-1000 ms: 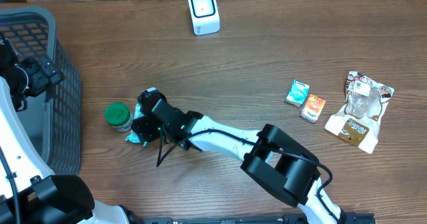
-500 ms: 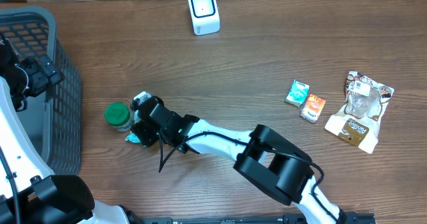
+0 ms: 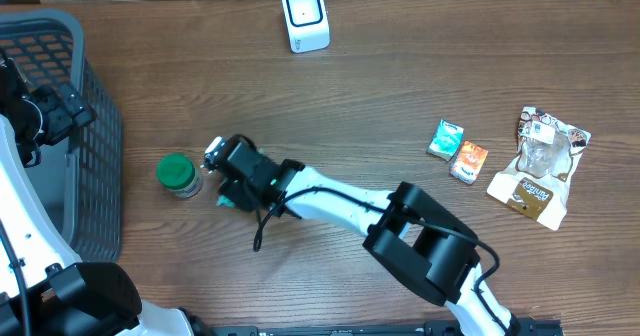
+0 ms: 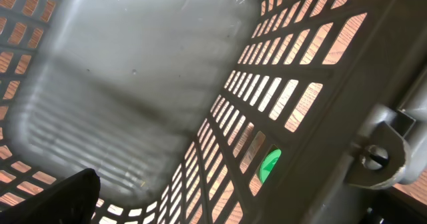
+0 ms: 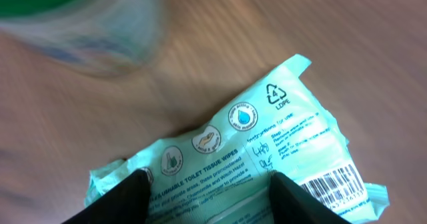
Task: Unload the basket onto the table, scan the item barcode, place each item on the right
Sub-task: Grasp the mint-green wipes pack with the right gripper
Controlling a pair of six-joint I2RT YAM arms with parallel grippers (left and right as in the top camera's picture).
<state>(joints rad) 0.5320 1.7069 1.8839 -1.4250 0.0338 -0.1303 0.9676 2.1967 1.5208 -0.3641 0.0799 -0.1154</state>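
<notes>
The right gripper [image 3: 232, 172] is closed part-way on the wipes pack [image 5: 253, 144]. Its 2 fingers [image 5: 113, 197] press into the soft film at one end, and the barcode [image 5: 333, 183] lies just beside the right-hand finger. The pack is at the gripper, left of the table's middle, with only a teal corner showing under it from overhead.

The film looks slack and slick, so the pinch may slide, or the pack may fold and crease the barcode. The finger next to the code could also cover part of it. The printed side faces the wrist, so I judge the wrist must turn before the code faces the scanner [image 3: 304, 16]. The scanner stands well apart at the far edge, and a poor angle there would give no read.

The jar [image 3: 178, 174] with the green lid stands near the gripper, and a careless swing could knock it over. The left gripper [image 3: 60, 114] hangs wide open above the basket [image 3: 100, 126], holding nothing, well clear of all this.

The table [image 3: 350, 96] is smooth brown wood grain. On its right side lie 2 small packets [image 3: 446, 138] and a bag [image 3: 540, 166]. Of the room, only a tan strip past the far edge shows.
</notes>
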